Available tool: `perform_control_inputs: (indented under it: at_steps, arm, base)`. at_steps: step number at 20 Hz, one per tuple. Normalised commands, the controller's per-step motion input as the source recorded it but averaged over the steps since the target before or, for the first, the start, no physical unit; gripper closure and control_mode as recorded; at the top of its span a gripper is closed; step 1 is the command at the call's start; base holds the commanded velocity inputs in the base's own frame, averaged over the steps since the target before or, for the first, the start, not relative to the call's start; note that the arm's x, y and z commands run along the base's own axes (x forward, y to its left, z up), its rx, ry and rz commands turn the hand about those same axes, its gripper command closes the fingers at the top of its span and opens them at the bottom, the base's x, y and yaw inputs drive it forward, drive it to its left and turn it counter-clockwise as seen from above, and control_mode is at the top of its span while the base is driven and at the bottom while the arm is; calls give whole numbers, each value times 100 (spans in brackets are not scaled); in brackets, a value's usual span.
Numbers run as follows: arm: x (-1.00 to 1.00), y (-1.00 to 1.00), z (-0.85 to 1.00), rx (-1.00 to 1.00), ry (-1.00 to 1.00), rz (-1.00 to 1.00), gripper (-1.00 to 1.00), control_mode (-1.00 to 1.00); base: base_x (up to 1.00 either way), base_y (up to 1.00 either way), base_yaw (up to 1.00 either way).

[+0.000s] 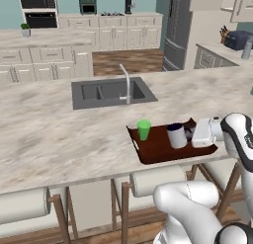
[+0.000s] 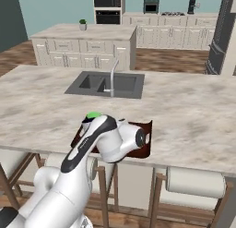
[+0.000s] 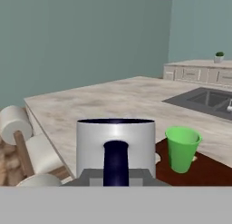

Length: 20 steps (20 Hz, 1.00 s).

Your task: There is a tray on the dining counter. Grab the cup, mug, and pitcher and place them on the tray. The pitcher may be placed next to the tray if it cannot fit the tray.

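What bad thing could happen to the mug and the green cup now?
1. The gripper is shut on the mug by its handle, over the tray; if it lifts away before letting go, the mug may tip.
2. The green cup stands upright close beside the mug; a sideways swing could knock it over.
3. The tray sits near the dining counter edge, so a push might slide it off.

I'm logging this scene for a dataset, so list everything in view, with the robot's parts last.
tray: one, reddish-brown, near edge of the dining counter.
cup: one, green, upright on the tray's left end.
mug: one, dark rim and handle, on the tray, right of the cup.
sink: one, grey, set into the counter, with a faucet.
stools: several, pale cushions, under the counter edge.
hand: one, white, shut on the mug's handle.
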Motion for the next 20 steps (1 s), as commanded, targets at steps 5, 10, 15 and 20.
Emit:
perform_control_inputs:
  at_steps: [5,10,15,20]
  arm:
    - [10,5,-21,0,-2,1,100,-100]
    - [11,13,-11,0,-1,2,100,-100]
    - [31,20,-8,0,0,4,100,-100]
    - [24,21,-8,0,0,6,100,-100]
  base:
    - [0,0,0]
    - [0,0,0]
    - [0,0,0]
    - [0,0,0]
